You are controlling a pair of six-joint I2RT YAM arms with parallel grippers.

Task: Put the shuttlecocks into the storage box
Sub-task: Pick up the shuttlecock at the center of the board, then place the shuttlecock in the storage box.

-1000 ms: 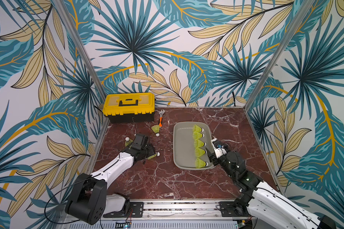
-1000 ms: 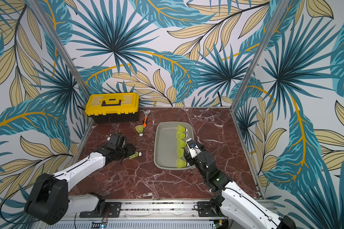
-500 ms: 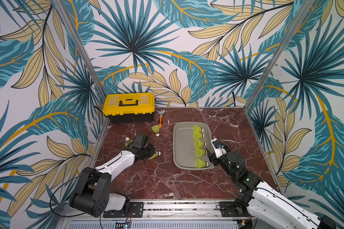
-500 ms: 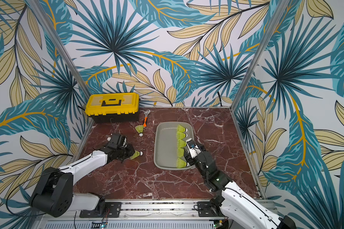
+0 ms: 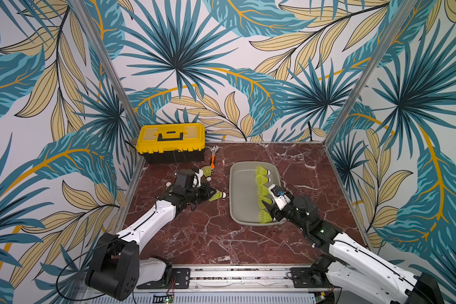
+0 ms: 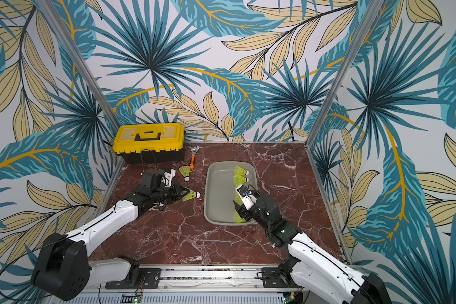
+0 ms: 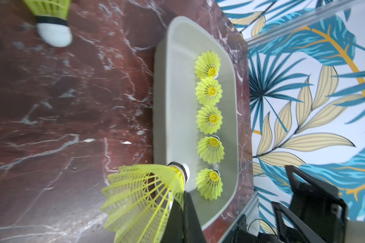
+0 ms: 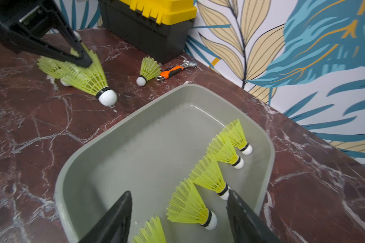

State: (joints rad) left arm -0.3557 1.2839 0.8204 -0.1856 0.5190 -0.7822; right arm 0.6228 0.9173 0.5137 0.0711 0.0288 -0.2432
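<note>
Yellow-green shuttlecock (image 5: 217,196) beside the box (image 5: 241,194), skirt pinched by left gripper (image 5: 208,193), probably for transfer; right gripper (image 8: 180,192) spread above box.

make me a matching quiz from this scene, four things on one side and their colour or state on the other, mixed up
Things:
1. toolbox
2. wrench
3. left gripper
4. right gripper

Descriptions:
a. open, over the box
b. shut on a shuttlecock
c. orange handle, lying flat on the table
d. yellow lid, black base

Pairs: 1-d, 2-c, 3-b, 4-a
</note>
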